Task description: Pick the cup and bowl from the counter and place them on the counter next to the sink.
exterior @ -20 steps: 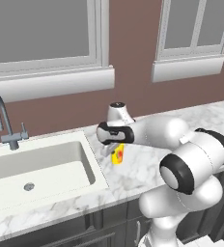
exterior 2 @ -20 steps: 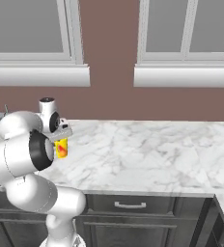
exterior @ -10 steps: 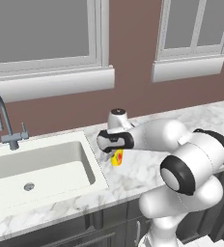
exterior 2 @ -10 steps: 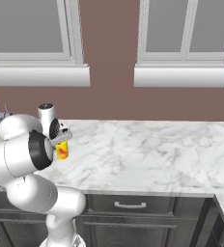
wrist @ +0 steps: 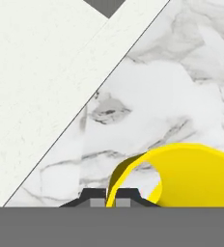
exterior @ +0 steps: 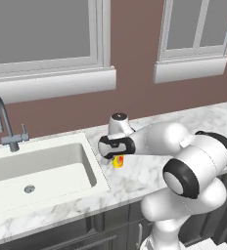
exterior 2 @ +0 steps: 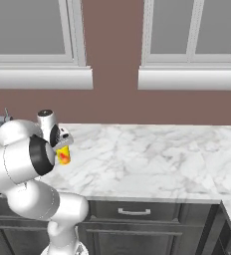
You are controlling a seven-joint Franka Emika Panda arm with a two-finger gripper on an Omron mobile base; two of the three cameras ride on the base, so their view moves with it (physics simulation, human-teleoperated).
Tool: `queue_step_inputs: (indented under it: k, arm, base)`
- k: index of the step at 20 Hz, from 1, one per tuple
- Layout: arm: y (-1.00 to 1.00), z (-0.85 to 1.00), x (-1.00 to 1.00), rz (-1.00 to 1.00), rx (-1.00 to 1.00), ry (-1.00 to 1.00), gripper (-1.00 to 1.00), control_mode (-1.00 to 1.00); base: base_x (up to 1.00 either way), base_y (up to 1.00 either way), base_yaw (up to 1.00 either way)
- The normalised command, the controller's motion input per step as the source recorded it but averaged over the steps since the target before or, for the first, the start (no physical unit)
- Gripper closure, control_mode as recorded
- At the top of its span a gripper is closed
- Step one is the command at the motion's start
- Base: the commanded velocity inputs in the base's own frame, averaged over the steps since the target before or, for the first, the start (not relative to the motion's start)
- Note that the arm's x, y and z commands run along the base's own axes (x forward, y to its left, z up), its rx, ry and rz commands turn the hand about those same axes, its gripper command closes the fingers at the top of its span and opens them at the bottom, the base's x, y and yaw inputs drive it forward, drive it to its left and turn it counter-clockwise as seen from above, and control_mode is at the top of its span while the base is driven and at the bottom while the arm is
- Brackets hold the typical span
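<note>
A simulated kitchen. A white robot arm with dark joints reaches forward and to its left over a white marble desk (exterior: 145,180) with grey veins, above dark grey cabinets.

At the end of the arm, the gripper (exterior: 116,157) points down at the desk just beside the right rim of the sink (exterior: 52,171). Its jaws are nearly closed and pinch the wall of a small yellow cup (exterior: 118,162) with a red-orange mark on its side. In the right base view, the cup (exterior 2: 63,155) hangs under the gripper (exterior 2: 61,147), half hidden behind the arm's wrist, over the marble close to the arm's shoulder.

From the hand camera, the cup (wrist: 181,173) shows as a bright yellow open rim seen from above, with the two dark fingertips (wrist: 95,197) set on either side of its wall at the bottom of the picture. Below it lies veined marble, and the off-white sink rim (wrist: 41,87) runs diagonally across the upper left. Whether the cup touches the desk or hangs just above it cannot be told.

The sink is a large off-white rectangular basin with a round drain (exterior: 30,188). A grey gooseneck tap (exterior: 7,127) stands at its back edge. Behind the desk, a reddish-brown wall carries two white-framed windows (exterior: 42,34) with deep sills.
</note>
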Motion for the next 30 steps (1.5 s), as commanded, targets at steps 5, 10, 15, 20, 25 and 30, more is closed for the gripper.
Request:
queue_step_inputs:
  k: [5,10,15,20,25,30]
  arm:
    - [0.00,0.00,0.00,0.00,0.00,0.00,-1.00,-1.00]
    - [0.00,0.00,0.00,0.00,0.00,0.00,-1.00,-1.00]
    - [0.00,0.04,0.00,0.00,-0.02,0.00,-1.00,-1.00]
    - [0.00,0.31,0.00,0.00,-0.05,0.00,-1.00,-1.00]
    - [0.00,0.43,-0.01,0.00,-0.01,0.03,-1.00,-1.00]
    - [0.00,0.46,-0.13,0.00,0.00,0.03,-1.00,-1.00]
  base:
    - [0.00,0.00,0.00]
    - [0.00,0.00,0.00]
    - [0.00,0.00,0.00]
    - [0.00,0.00,0.00]
    - [0.00,0.00,0.00]
    - [0.00,0.00,0.00]
